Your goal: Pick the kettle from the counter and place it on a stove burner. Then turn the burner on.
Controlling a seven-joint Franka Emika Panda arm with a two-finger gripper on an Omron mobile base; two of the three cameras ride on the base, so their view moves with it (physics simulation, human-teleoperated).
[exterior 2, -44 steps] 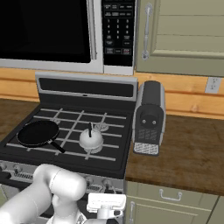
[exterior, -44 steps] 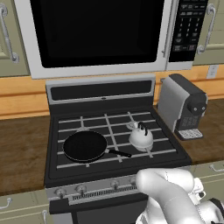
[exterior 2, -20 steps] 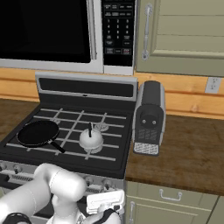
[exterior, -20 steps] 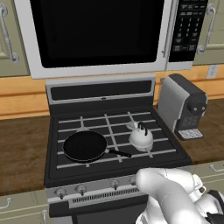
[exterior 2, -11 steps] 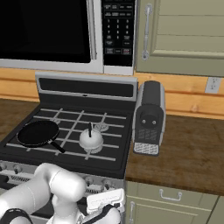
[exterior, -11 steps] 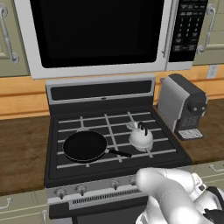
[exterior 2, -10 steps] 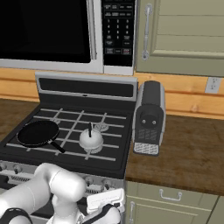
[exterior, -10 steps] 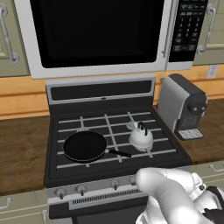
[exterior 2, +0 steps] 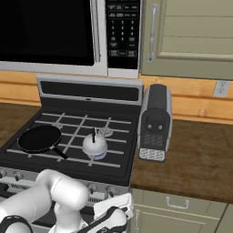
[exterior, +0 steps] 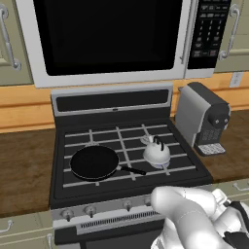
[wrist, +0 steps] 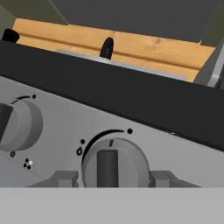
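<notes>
The kettle [exterior: 156, 153] [exterior 2: 94, 145] stands upright on the stove's front right grate, and the stove burner beneath it is mostly covered. Its dark handle [wrist: 106, 47] pokes up above the stove's front edge in the hand view. The brown counter [exterior: 24, 165] [exterior 2: 200, 159] runs along both sides of the stove. My gripper [wrist: 114, 178] is down at the stove's front panel. A round grey knob [wrist: 114, 162] with an upright bar sits between the fingertips [wrist: 65, 177], and both tips touch its sides. In the right base view the hand [exterior 2: 113, 211] is in front of the panel.
A black pan [exterior: 95, 162] [exterior 2: 39, 138] lies on the front left grate, handle pointing towards the kettle. A grey-black coffee machine [exterior: 203, 119] [exterior 2: 155, 122] stands on the counter right of the stove. A second knob [wrist: 17, 124] sits left of the gripped one. A microwave [exterior: 107, 39] hangs above.
In the right base view the hand has tilted a little in front of the stove panel. Kettle and pan have not moved.
</notes>
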